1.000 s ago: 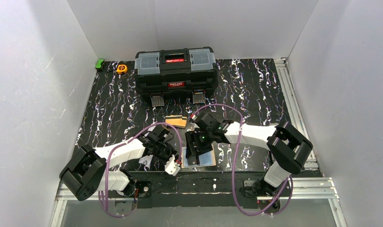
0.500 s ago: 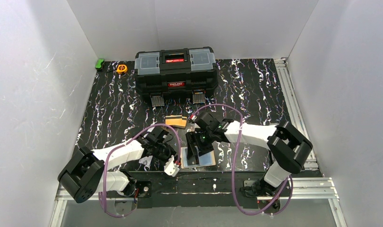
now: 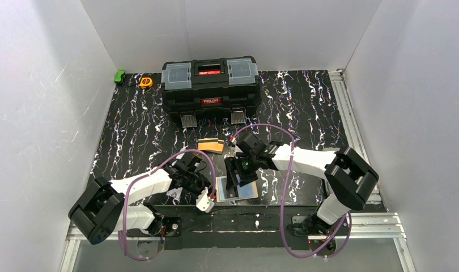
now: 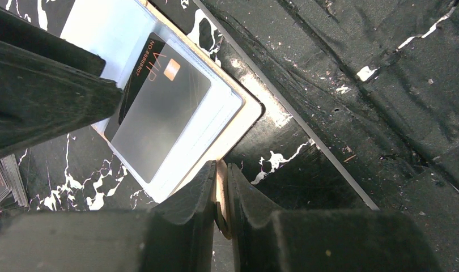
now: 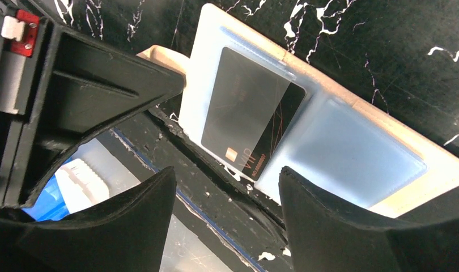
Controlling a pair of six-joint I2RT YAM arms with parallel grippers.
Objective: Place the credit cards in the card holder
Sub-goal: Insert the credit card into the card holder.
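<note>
The card holder [image 3: 244, 191] lies open near the table's front edge, its clear pockets facing up. A dark credit card [image 5: 250, 119] marked VIP sits inside one clear pocket [image 4: 159, 107]. My left gripper [image 4: 220, 190] is shut on the holder's tan edge [image 4: 241, 116], at the holder's left side in the top view [image 3: 214, 196]. My right gripper [image 5: 224, 184] hangs open just over the holder's near edge with nothing between its fingers [image 3: 238, 177]. More orange credit cards [image 3: 211, 145] lie stacked behind both grippers.
A big black toolbox [image 3: 210, 85] stands at the back centre, with an orange tape measure [image 3: 145, 82] and a green object [image 3: 119, 76] to its left. The table's front edge and metal rail [image 3: 244, 218] run right below the holder. White walls close three sides.
My right gripper has drawn back a little from the holder, uncovering more of it. The left gripper keeps its hold in the same place.
</note>
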